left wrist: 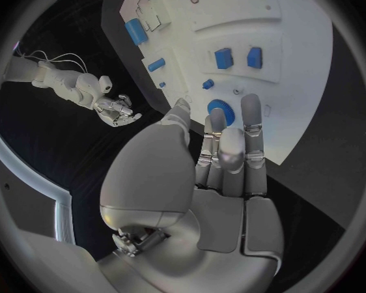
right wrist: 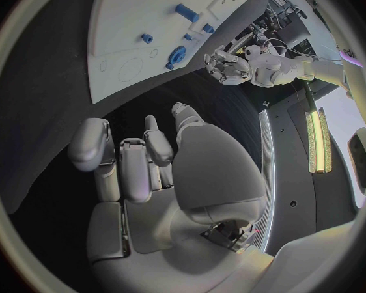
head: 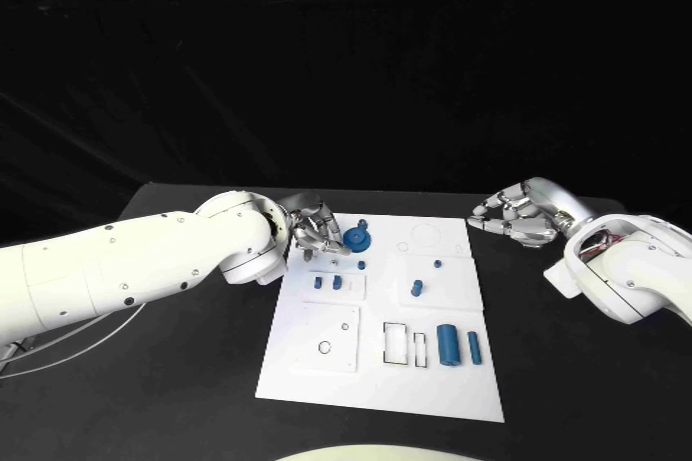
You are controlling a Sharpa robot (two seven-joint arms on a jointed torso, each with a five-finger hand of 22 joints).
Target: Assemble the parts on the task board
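Observation:
The white task board (head: 378, 386) lies in the middle of the table. A blue gear (head: 358, 243) stands near its far left corner. My left hand (head: 315, 231) hovers at that corner, fingers bent and partly open, tips close beside the gear (left wrist: 218, 105); whether they touch it I cannot tell. Two small blue blocks (head: 327, 281) sit just nearer on the board, and a thick blue cylinder (head: 449, 344) and a slim bar (head: 475, 347) lie at the right. My right hand (head: 512, 218) hangs off the board's far right corner, fingers loosely bent, holding nothing.
More small blue parts sit mid-board: a peg (head: 361, 265) and a slanted piece (head: 415, 288). Rectangular slots (head: 404, 343) and a round recess (head: 329, 347) mark the near half. Black table (head: 173, 391) surrounds the board on all sides.

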